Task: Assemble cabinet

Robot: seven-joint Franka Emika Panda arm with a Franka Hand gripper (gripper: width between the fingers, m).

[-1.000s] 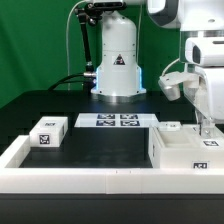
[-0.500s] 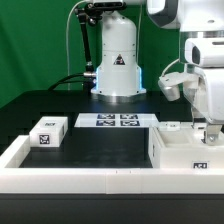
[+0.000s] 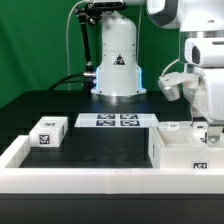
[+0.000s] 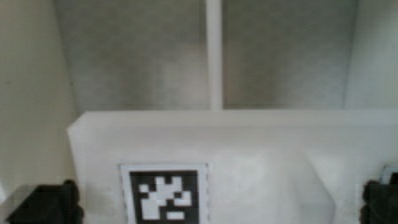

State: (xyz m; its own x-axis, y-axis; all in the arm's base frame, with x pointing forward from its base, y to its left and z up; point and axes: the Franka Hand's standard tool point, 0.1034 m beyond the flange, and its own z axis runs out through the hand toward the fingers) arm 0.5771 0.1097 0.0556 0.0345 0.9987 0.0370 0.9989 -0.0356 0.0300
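The cabinet (image 3: 184,148) is a large white box with tags, at the exterior view's right by the front rail. My gripper (image 3: 207,131) hangs straight down over its far right top edge, fingertips at or just above the top. In the wrist view the gripper (image 4: 214,202) is open, with its dark fingers (image 4: 50,203) wide apart on either side of a white tagged face of the cabinet (image 4: 231,145). I cannot tell whether the pads touch it. A small white tagged drawer block (image 3: 47,132) lies at the exterior view's left.
The marker board (image 3: 116,120) lies flat in the middle, in front of the robot base (image 3: 118,60). A long low white rail (image 3: 90,180) runs along the front and up the left side. Black table (image 3: 100,145) lies between the block and the cabinet.
My gripper has opened wide over the cabinet's top right edge, staying at the same height. The cabinet and drawer block have not moved.
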